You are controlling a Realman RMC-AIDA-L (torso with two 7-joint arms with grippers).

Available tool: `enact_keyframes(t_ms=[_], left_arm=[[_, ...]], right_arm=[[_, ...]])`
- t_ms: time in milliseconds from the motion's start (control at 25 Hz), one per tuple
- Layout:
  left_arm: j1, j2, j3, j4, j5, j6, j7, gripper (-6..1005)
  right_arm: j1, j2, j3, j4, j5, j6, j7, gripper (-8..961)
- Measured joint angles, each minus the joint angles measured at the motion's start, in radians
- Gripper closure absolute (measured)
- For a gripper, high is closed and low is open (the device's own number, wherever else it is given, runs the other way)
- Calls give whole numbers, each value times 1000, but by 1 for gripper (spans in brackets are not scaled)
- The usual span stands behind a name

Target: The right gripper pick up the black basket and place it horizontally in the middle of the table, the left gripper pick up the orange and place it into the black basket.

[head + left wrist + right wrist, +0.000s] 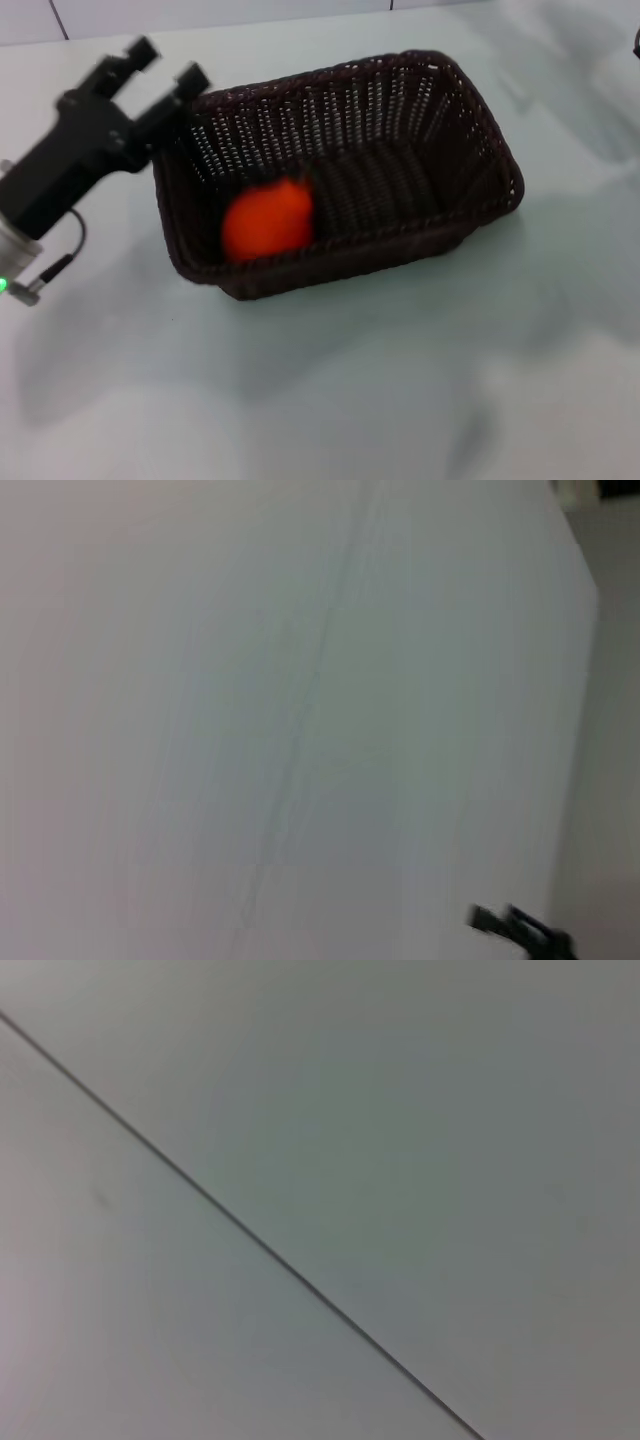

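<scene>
Dark woven wicker basket (400, 130) on smooth, faintly glossy white table (400, 380)

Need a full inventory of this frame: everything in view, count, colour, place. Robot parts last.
black basket: one, very dark brown-black wicker, near the middle of the table, long side roughly across the head view.
orange: one, bright orange-red, inside the basket at its left end, against the near wall.
table: one, plain white, fills the head view; both wrist views show mostly pale wall, in the right one crossed by a thin dark line.
left gripper: one, black with a green light at its base, just outside the basket's left end, jaws apart and empty.
right gripper: not in the head view beyond a dark sliver at the right edge; its wrist view does not show it.
</scene>
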Motion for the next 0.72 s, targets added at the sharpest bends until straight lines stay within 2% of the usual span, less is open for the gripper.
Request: enact_keyframes(t_ms=[160,280,320,360,480,720], left_arm=[[60,-5,-22,5,-122,-45,55,233],[110,-7,-47,27,-214,-89,110,121],[125,-7,-59,40,-244,-104,122,84],[136,-7,-72,52,-269,-122,132,83],[176,-6,-127,75,-325,-188,145,78],[226,-4,-257,125,-342,-272,146,77]], right_arm=[[1,14,3,8,67,13,-100,25],[-2,23,6,10,119,31,-236,25],[-6,28,7,25,164,42,-349,25],[-6,28,7,25,164,42,-349,25],[-12,28,8,67,245,44,-548,25],[-24,28,9,94,331,38,-670,25]])
